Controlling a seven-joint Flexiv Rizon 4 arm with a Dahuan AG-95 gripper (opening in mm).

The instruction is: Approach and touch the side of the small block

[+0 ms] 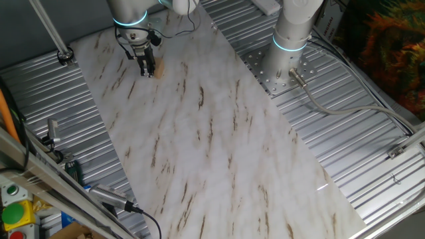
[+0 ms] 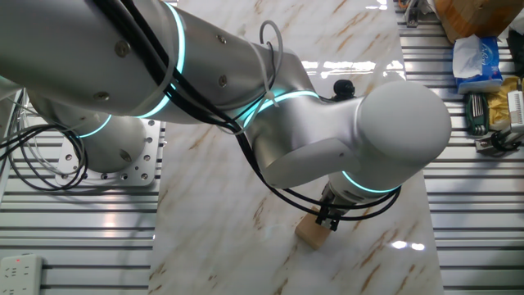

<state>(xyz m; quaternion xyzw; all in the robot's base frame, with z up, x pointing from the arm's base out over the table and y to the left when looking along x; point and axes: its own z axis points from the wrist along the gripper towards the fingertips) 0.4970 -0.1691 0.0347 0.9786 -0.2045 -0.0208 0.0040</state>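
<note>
Marble-patterned sheeting (image 1: 219, 139) with brown streaks covers the middle of a ribbed metal table (image 1: 345, 139), running diagonally through one fixed view. At about eleven o'clock on that sheet the gripper (image 1: 146, 68) points straight down, its dark fingers close together just above the marble. The small block (image 1: 157, 69) shows as a light tan patch immediately at the three o'clock side of the fingertips, touching or nearly touching them; from this angle it appears to sit beside the fingers, not between them.

From the other fixed view, the arm's large silver joint (image 2: 385, 139) with its glowing cyan rings fills most of the picture and hides nearly all of the gripper. Only the dark tip (image 2: 330, 217) peeks out beneath the joint, at about five o'clock of the frame's centre, meeting the upper right edge of the block (image 2: 311, 233), which lies flat on the marble. The jaws have been told to close fully. The arm's round base (image 1: 291, 36) stands at one o'clock on the metal.
</note>
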